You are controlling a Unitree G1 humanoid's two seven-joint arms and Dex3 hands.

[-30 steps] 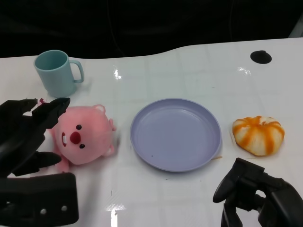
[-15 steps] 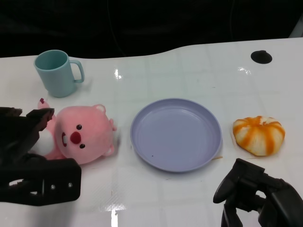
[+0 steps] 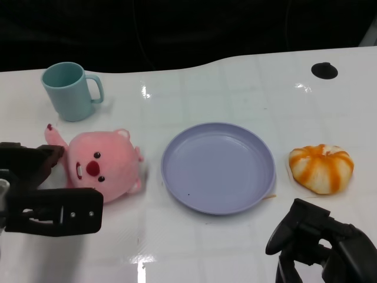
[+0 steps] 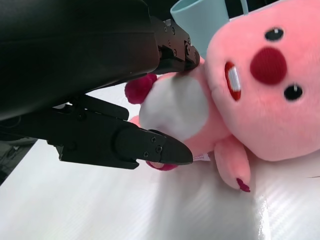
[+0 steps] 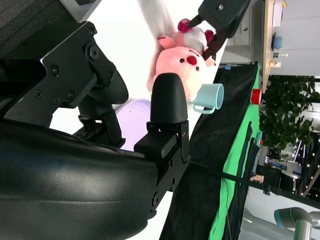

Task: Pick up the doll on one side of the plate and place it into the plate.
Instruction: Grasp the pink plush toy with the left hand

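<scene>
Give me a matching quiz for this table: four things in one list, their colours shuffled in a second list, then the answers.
Things:
1. doll
2. plate
3. mug
4. squash toy

Colours:
A. teal
B. orange and white
C. pink
D. lavender

Pairs: 1-C, 2-D, 3-A, 4-B

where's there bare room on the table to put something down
Free: the plate itself is empty, and bare tabletop lies behind it between the mug and the black disc. Crowded: the left, where the left robot hand reaches for the doll.
</scene>
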